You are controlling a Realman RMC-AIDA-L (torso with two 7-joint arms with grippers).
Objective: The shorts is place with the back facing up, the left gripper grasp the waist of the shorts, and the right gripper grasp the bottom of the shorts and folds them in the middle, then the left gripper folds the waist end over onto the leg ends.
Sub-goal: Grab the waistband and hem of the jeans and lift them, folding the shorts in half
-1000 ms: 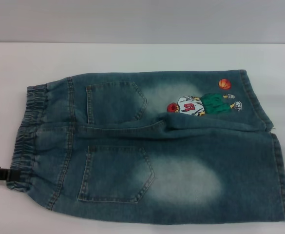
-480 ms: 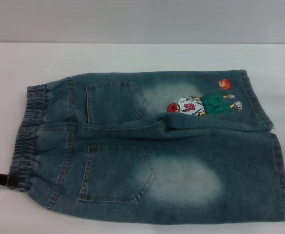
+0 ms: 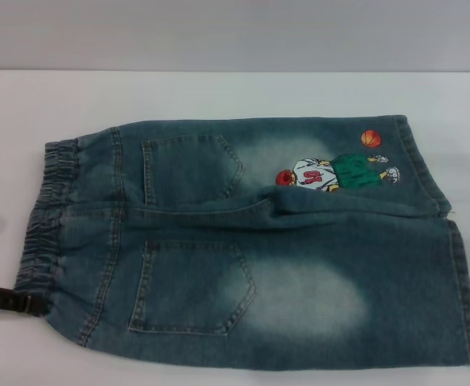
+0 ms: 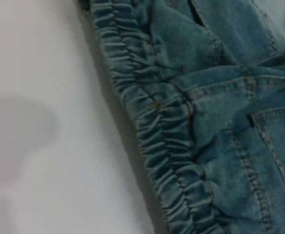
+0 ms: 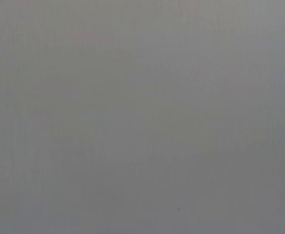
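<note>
- White tabletop fills the head view, with a pale grey wall band behind it along the far edge.
- Head view: the shorts lie flat on the table with the back up, showing two patch pockets and pale bleached patches.
- Head view: the waist, a ruffled elastic band, is on the robot's left; the leg ends are on the robot's right, running off toward the near right corner.
- Head view: a cartoon basketball-player print and an orange ball sit on the farther leg, near its hem.
- Head view: the left gripper shows only as a dark, thin tip entering from the left edge, reaching the near corner of the waist; it touches or overlaps the band's edge, and I cannot tell how far apart its fingers are or whether they hold the fabric.
- Left wrist view: the waist's crinkled ridges run diagonally across, with bare white table beside them, a soft shadow on it, and a pocket seam further in; no fingers show.
- Right wrist view: only a flat grey field; the right gripper is not seen anywhere.
</note>
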